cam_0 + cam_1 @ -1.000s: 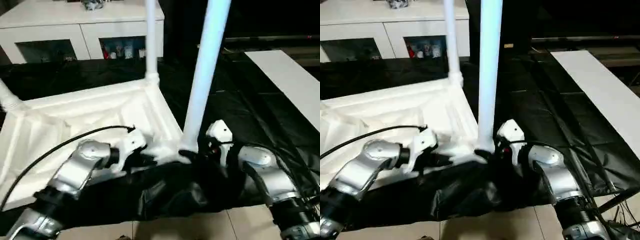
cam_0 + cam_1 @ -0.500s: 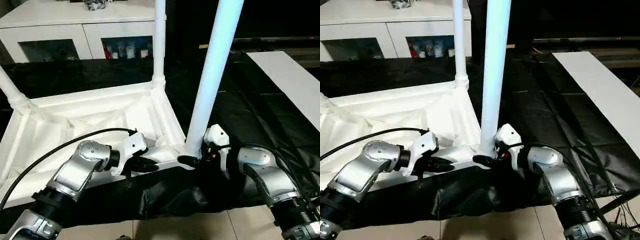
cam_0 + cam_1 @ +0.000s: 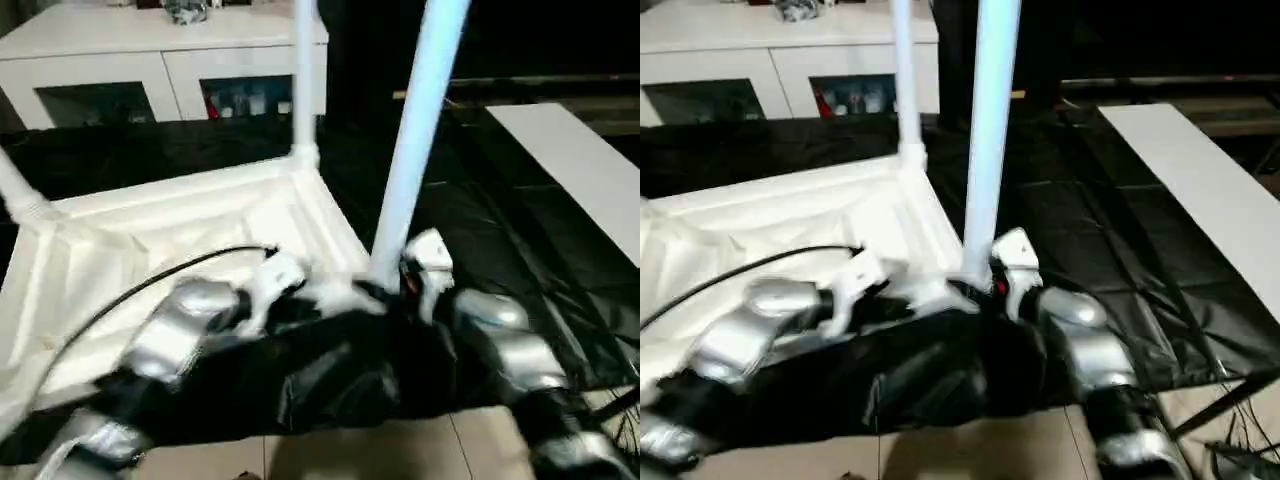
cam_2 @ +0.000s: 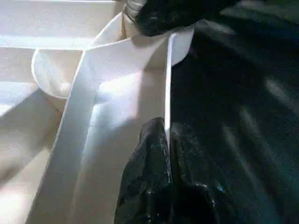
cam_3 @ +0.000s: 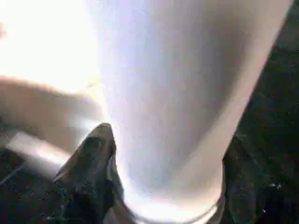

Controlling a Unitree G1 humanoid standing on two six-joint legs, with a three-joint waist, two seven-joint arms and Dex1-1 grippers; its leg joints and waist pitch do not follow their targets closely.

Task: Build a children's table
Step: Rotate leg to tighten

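The white plastic rectangular tabletop (image 3: 180, 235) lies ribbed underside up on black sheeting (image 3: 1090, 240). Tapered white tube legs stand in its corners; the near-right leg (image 3: 410, 160) rises upright. The right gripper (image 5: 163, 177) grasps that leg's base. The left gripper (image 4: 167, 140) is clenched on the tabletop's thin near edge wall. A white cabinet with glass doors (image 3: 150, 60) stands far left.

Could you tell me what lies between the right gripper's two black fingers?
The base of a long tapered white tube leg, where it meets the corner socket: in the right wrist view the fingers flank it on both sides.
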